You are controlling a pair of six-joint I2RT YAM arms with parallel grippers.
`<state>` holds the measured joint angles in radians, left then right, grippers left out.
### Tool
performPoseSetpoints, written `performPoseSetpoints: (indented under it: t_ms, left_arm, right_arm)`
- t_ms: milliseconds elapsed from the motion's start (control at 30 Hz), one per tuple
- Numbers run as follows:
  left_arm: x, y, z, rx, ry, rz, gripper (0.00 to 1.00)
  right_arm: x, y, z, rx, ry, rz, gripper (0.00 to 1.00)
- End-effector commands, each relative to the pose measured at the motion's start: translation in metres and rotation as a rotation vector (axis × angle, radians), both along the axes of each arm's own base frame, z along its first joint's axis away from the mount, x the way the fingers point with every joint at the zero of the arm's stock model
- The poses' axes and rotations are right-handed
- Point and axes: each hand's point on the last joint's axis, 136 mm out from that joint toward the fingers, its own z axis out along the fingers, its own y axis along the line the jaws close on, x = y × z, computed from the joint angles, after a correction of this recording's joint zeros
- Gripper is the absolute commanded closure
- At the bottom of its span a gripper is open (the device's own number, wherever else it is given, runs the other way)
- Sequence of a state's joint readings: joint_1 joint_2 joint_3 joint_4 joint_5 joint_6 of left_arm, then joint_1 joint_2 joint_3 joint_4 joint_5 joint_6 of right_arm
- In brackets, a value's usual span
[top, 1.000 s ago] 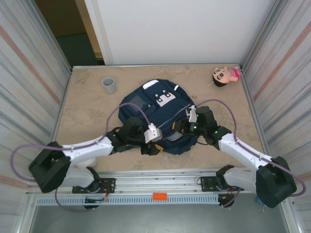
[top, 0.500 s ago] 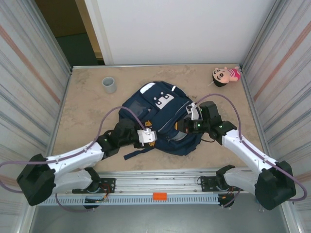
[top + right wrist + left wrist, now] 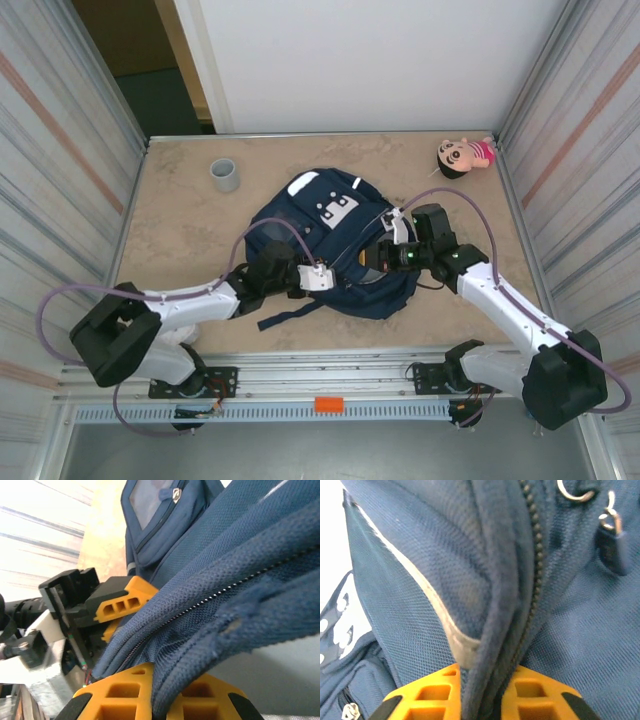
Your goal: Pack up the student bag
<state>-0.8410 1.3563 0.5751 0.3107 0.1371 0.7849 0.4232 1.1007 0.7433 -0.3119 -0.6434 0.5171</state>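
Student bag [image 3: 410,580] of matt mesh-weave cloth, shiny metal ring [image 3: 574,499], orange plastic jaws

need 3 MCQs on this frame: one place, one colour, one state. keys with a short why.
1. Where is the small grey cylindrical cup, relative to the large navy blue fabric backpack? A) far left B) far right C) near edge
2. Colour of the hands' fingers? A) orange B) green C) white
3. State of the right hand? A) open, holding nothing B) shut on backpack fabric C) holding the cup
Answers: 1A, top view shows it beyond the backpack's left side; 2A, both wrist views show orange; 3B, fabric sits pinched between its fingers.
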Motion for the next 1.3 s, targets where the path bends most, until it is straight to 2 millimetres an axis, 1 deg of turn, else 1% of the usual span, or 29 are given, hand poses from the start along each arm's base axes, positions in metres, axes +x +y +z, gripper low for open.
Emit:
performPoseSetpoints:
  t_ms: [0,100,200,267,300,333,400,467,500,567,667,700,767,800,900,1000,1133,1200,1267]
  left_arm:
    - [-0.025,0.000,0.021,-0.091,0.112,-0.030,0.95]
    - [-0.040,0.010,0.025,-0.127,0.188,-0.001,1.00]
    - [-0.052,0.017,0.030,-0.168,0.284,0.028,1.00]
    - [-0.053,0.019,0.033,-0.194,0.336,0.069,1.00]
    - [-0.052,0.020,0.034,-0.205,0.367,0.097,1.00]
    - [-0.051,0.020,0.034,-0.211,0.394,0.122,1.00]
    - [-0.051,0.018,0.032,-0.213,0.451,0.154,1.00]
    - [-0.047,0.017,0.028,-0.203,0.506,0.202,1.00]
    - [-0.046,0.017,0.026,-0.197,0.540,0.227,1.00]
    - [-0.044,0.014,0.023,-0.199,0.608,0.275,1.00]
    - [-0.043,0.008,0.020,-0.205,0.704,0.302,1.00]
    - [-0.043,0.006,0.018,-0.207,0.732,0.310,1.00]
    - [-0.040,0.002,0.016,-0.219,0.771,0.329,1.00]
    - [-0.039,0.001,0.015,-0.223,0.785,0.335,1.00]
    - [-0.037,-0.003,0.016,-0.252,0.806,0.340,1.00]
    - [-0.031,0.000,0.017,-0.289,0.833,0.409,1.00]
    - [-0.031,0.001,0.024,-0.297,0.842,0.413,1.00]
    - [-0.032,0.001,0.028,-0.316,0.835,0.405,1.00]
    - [-0.033,0.000,0.031,-0.326,0.838,0.395,1.00]
  right_arm:
    - [0.002,-0.004,0.012,-0.013,-0.066,0.013,0.93]
    - [0.004,-0.002,0.010,-0.002,-0.076,0.021,0.93]
    - [0.010,-0.002,0.011,-0.003,-0.094,0.008,0.91]
    - [0.015,-0.002,0.016,-0.002,-0.113,-0.007,0.89]
    - [0.016,-0.001,0.020,0.004,-0.125,-0.008,0.87]
    - [0.018,-0.001,0.024,0.004,-0.138,-0.017,0.83]
    - [0.019,-0.005,0.031,-0.017,-0.160,-0.044,0.71]
    - [0.015,-0.010,0.035,-0.068,-0.182,-0.071,0.58]
    - [0.012,-0.017,0.036,-0.115,-0.199,-0.100,0.53]
    - [0.004,-0.030,0.043,-0.199,-0.238,-0.153,0.49]
    - [-0.014,-0.045,0.049,-0.315,-0.286,-0.223,0.48]
    - [-0.021,-0.048,0.049,-0.342,-0.294,-0.240,0.48]
    - [-0.035,-0.048,0.049,-0.365,-0.297,-0.252,0.48]
    - [-0.043,-0.044,0.048,-0.367,-0.291,-0.234,0.49]
    - [-0.059,-0.036,0.043,-0.409,-0.290,-0.226,0.50]
    - [-0.069,-0.019,0.034,-0.444,-0.319,-0.199,0.50]
    - [-0.067,0.001,0.013,-0.490,-0.317,-0.199,0.52]
    - [-0.063,0.014,0.005,-0.474,-0.317,-0.198,0.52]
    - [-0.058,0.029,0.002,-0.427,-0.323,-0.207,0.52]
